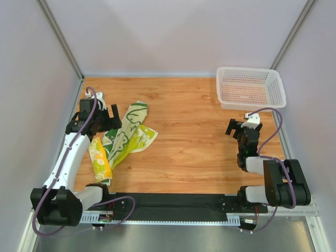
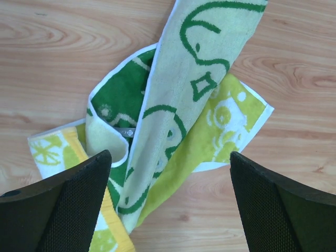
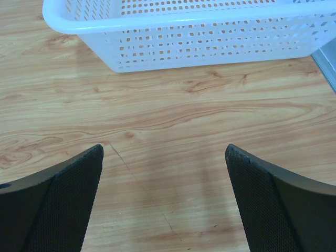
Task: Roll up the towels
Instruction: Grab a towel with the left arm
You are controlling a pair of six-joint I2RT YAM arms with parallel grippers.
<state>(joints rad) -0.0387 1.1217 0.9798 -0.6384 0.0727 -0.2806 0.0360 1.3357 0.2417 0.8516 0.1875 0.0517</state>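
Observation:
Several towels lie in a loose, overlapping heap (image 1: pixel 128 135) at the left of the wooden table. A long pale-green towel (image 2: pixel 194 79) lies crosswise over a dark-green one (image 2: pixel 118 94) and a yellow-green one (image 2: pixel 223 123). A lemon-print towel with an orange band (image 1: pixel 100 160) lies nearest the arm bases. My left gripper (image 1: pixel 110 116) hovers open at the heap's left edge, and in its wrist view the left gripper (image 2: pixel 169 173) has cloth below its gap and nothing held. My right gripper (image 1: pixel 240 125) stands open over bare wood at the right, far from the towels.
A white perforated basket (image 1: pixel 251 88) stands at the back right corner, just beyond the right gripper, and its wall (image 3: pixel 210 37) fills the top of the right wrist view. Grey walls close the table on three sides. A black rail (image 1: pixel 173 202) runs along the near edge.

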